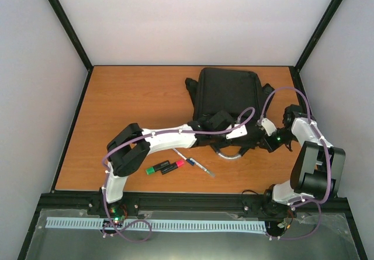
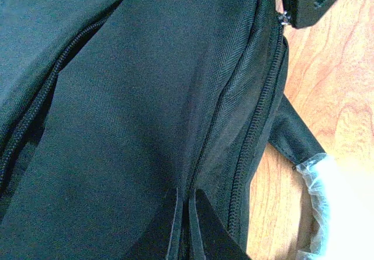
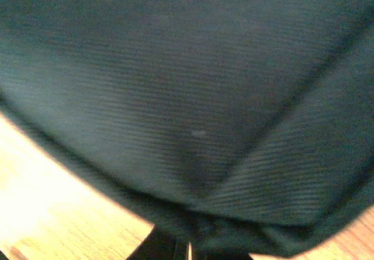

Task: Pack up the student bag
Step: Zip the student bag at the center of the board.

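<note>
The student bag (image 1: pixel 228 90), a large black backpack, lies flat at the back middle of the table. Its grey loop handle (image 1: pixel 229 154) hangs off the near edge. My left gripper (image 1: pixel 225 121) is over the bag's near end. In the left wrist view its fingers (image 2: pixel 187 228) stand almost together, pinching a fold of the bag's fabric (image 2: pixel 146 96) beside a zip (image 2: pixel 257 120). My right gripper (image 1: pixel 258 132) is at the bag's near right corner. In the right wrist view, which is blurred, it (image 3: pixel 190 251) is shut on the bag's edge (image 3: pixel 193 96).
A green marker (image 1: pixel 154 168), a red marker (image 1: pixel 175 165) and a blue and white pen (image 1: pixel 195 162) lie on the wooden table (image 1: pixel 128 108) under the left arm. Black frame posts and white walls ring the table.
</note>
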Motion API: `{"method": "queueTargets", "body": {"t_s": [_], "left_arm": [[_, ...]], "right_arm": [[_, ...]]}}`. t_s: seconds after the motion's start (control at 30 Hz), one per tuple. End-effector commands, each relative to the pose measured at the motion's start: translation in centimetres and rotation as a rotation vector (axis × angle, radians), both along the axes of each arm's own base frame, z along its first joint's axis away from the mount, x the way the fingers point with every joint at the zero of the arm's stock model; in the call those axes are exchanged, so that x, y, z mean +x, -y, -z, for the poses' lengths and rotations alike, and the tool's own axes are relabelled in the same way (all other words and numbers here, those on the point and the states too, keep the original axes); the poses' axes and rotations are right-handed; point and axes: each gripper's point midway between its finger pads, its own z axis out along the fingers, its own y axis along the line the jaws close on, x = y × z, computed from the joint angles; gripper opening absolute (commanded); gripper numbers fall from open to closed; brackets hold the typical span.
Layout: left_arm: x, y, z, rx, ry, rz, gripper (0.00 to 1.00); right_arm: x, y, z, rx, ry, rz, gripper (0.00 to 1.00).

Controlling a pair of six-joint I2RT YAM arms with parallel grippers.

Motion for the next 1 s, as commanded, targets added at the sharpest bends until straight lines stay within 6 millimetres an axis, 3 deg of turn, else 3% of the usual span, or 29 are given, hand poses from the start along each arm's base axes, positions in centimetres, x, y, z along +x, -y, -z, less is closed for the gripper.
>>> {"method": "queueTargets", "body": {"t_s": [0.0,0.57,0.97], "left_arm": [[-0.3,-1.1,-2.5,-0.023,0.037,-0.012,0.01],[-1.7,-2.3,-2.3,-0.021,0.000,-0.017,0.01],[-2.0,-2.3,-2.0,-0.014,-0.004,-0.017,0.01]], "right_arm": [[0.3,1.9,0.7,-0.043,-0.029,0.012,0.03],[7.7,5.4,1.6,-0.093,0.008,0.088,0.03],[10.0,6.3,2.4,-0.100,0.031,0.143,0.03]]}}
